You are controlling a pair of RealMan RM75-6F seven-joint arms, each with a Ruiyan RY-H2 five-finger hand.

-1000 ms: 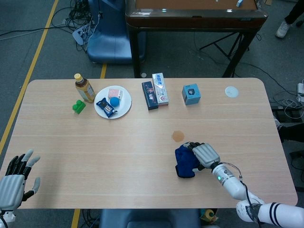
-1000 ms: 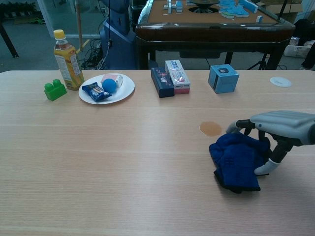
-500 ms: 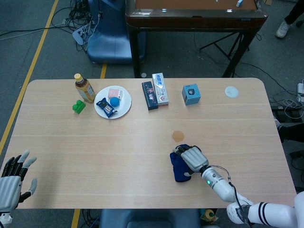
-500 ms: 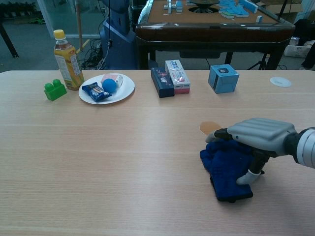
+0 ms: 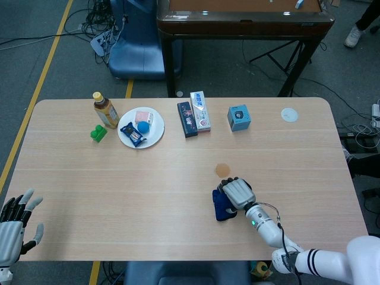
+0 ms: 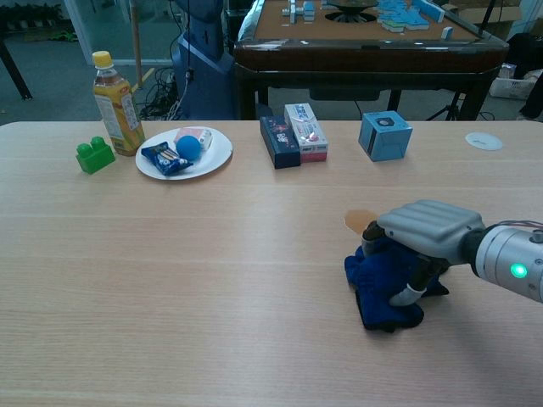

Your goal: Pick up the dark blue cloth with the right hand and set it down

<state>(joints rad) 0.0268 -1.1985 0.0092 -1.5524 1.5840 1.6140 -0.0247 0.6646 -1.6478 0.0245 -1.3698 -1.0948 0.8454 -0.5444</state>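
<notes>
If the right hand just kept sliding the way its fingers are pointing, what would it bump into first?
The right hand, gripping the dark blue cloth, points toward the table's left side. Bare table lies ahead for a long way. The white plate sits further back, probably off that line, though depth is hard to judge.

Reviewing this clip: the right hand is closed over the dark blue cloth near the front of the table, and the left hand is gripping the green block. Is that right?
Not quite. The right hand does cover the dark blue cloth, but the left hand holds nothing. The head view shows it open at the table's near left corner, while the green block sits far from it beside the bottle.
</notes>
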